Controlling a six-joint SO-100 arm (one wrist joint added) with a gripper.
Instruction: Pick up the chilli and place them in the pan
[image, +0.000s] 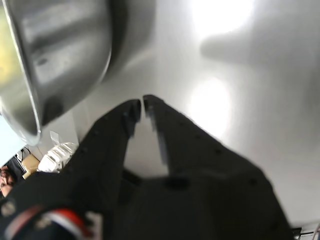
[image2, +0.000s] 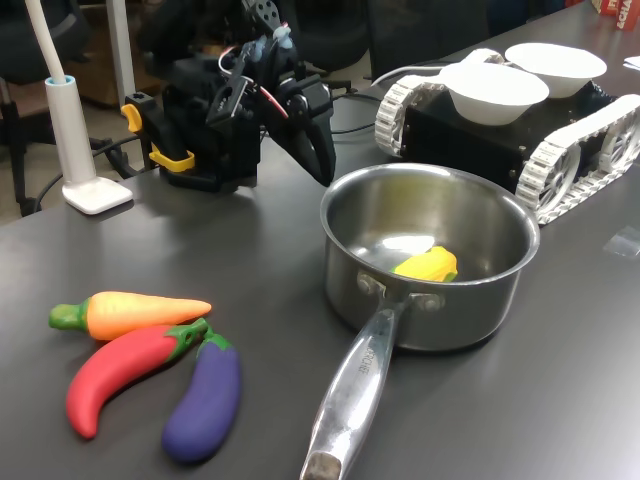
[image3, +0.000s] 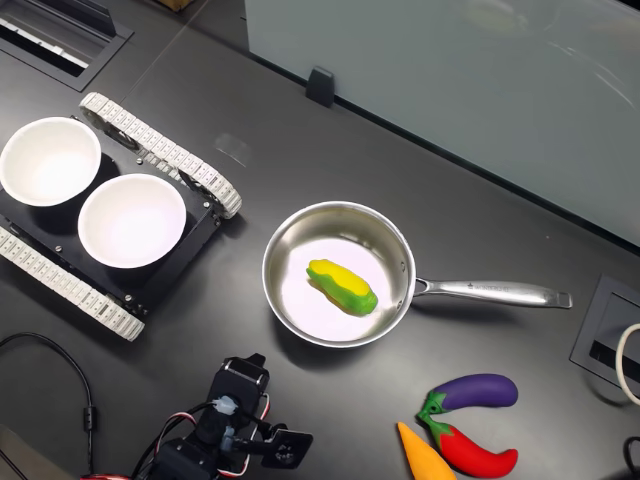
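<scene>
On the dark table, my gripper hangs closed and empty beside the pan. The chilli lies at the first exterior view's near left, between carrot and eggplant.

Chilli lies between carrot and eggplant, seemingly touching both.

Pan: polished steel, mirror-bright, smooth inside and out.
Chilli: glossy red plastic, smooth.
Eggplant: purple, soft sheen.
Table: dark, matt.
Bowls: white, matt.
Gripper: black matt plastic.
</scene>
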